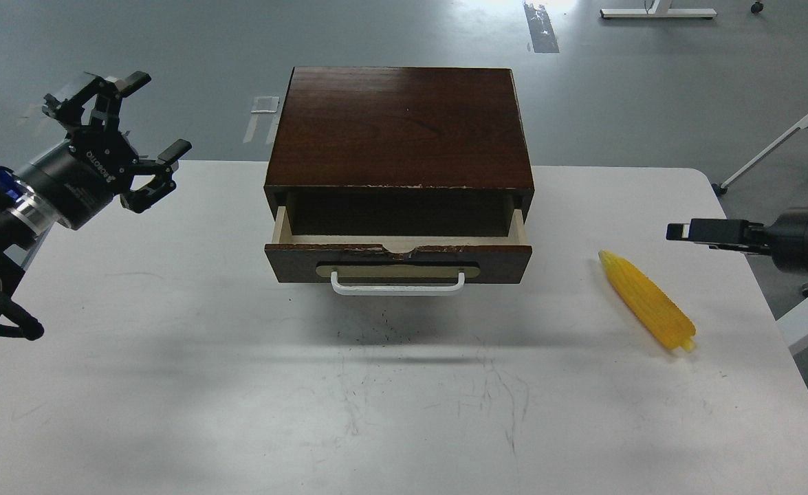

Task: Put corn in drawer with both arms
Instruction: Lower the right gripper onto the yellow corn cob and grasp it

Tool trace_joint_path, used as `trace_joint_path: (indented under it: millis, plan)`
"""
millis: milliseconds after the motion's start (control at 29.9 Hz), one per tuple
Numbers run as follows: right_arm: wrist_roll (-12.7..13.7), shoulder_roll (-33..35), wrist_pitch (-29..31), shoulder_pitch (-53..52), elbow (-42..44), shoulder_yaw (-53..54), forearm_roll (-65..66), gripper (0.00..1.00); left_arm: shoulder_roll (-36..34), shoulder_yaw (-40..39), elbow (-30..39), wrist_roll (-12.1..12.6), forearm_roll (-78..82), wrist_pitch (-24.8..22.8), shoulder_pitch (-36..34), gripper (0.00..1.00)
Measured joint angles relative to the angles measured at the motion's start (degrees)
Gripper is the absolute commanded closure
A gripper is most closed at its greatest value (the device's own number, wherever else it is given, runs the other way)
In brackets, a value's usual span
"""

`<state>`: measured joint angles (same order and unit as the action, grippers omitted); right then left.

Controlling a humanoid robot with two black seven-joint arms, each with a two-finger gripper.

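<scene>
Your right claw (679, 230), seen edge-on so I cannot tell its gap, hovers just beyond the corn (648, 301). It looks light, stiff, ridged; take it mid-cob, across the rows.

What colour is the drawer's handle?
White, a bar handle on a brass-coloured plate; seen in the head view.

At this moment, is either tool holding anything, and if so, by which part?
Nothing is held. The left tool is open in the air; the right tool shows nothing in it. The corn lies untouched on the table.
</scene>
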<state>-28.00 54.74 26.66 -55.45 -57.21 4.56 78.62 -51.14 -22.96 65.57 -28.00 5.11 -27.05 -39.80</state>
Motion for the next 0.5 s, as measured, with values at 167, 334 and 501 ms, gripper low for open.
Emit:
trace_joint_path:
  millis: [167, 334, 501]
  plan:
    - [0.0, -2.51, -3.32, -0.14, 1.37, -5.09, 2.16, 0.0, 1.38, -1.84, -0.49, 0.0, 0.0, -0.13, 1.59, 0.01]
    - [0.0, -5.92, -5.3, -0.15, 4.83, -7.99, 2.32, 0.0, 1.56, -2.06, -0.54, 0.0, 0.14, -0.24, 1.73, 0.01]
    - [0.0, -9.56, -7.3, -0.11, 8.02, -9.81, 2.32, 0.0, 1.56, -2.09, -0.54, 0.0, 0.17, -0.86, 1.76, 0.01]
